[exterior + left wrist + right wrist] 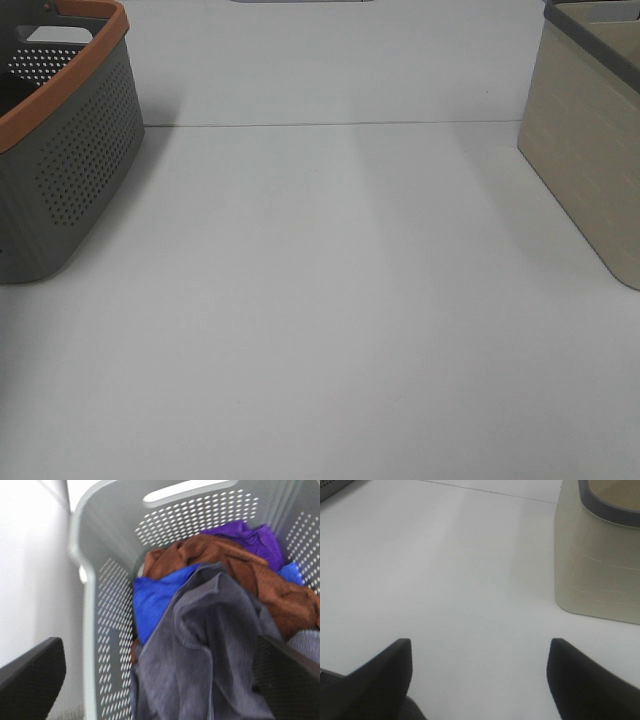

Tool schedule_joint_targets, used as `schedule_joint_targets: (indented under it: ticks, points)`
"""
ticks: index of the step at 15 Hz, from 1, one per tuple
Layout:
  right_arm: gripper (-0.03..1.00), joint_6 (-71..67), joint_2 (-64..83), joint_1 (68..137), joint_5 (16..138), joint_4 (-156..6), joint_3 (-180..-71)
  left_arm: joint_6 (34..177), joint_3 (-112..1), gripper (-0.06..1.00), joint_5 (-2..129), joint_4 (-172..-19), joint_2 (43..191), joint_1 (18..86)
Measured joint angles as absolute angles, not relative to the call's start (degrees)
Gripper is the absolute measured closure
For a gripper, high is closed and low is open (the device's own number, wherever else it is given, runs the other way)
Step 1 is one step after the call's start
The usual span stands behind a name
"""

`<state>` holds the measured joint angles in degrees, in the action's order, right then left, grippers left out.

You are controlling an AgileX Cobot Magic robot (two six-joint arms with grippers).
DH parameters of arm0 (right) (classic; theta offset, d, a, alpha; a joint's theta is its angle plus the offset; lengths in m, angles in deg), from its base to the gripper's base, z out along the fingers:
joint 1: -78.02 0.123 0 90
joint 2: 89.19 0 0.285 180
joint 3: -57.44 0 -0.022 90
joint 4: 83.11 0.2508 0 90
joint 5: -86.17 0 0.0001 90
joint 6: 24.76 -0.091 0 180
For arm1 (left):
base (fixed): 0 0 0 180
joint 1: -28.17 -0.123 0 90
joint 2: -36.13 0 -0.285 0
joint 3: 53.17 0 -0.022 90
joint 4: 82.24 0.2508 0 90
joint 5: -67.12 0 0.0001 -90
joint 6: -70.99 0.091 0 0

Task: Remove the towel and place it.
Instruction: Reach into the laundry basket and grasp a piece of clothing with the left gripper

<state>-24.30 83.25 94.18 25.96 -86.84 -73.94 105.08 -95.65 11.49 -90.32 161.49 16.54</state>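
The towel (210, 650), dark charcoal-grey cloth, lies crumpled on top of other laundry inside the grey perforated basket (105, 630); its white tag does not show. My left gripper (160, 680) is open just above it. One finger (32, 677) is outside the basket wall and the other (290, 675) is over the towel. My right gripper (480, 680) is open and empty, well above the white table. Neither gripper shows in the exterior high view, where the basket (70, 150) has an orange rim and stands at the far left.
A blue cloth (155, 600), a brown cloth (240, 565) and a purple cloth (250, 537) lie under and behind the towel. A beige bin with a grey rim (590, 150) stands at the right, also in the right wrist view (595, 560). White table (330, 300) lies between.
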Motion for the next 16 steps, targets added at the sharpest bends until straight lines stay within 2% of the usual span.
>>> schedule_joint_targets:
  ticks: [4,8,10,16]
  points:
    - [0.23,-24.30,83.25,94.18,25.96,-86.84,-73.94,115.68,-97.71,0.08,14.75,-99.89,168.82,16.54]
    - [0.23,-24.30,83.25,94.18,25.96,-86.84,-73.94,122.38,-97.71,0.11,16.13,-101.61,173.18,16.54]
    - [0.23,-24.30,83.25,94.18,25.96,-86.84,-73.94,124.67,-97.71,0.18,17.79,-103.56,175.70,16.54]
    - [0.23,-24.30,83.25,94.18,25.96,-86.84,-73.94,129.31,-97.71,0.18,22.20,-108.83,179.02,16.83]
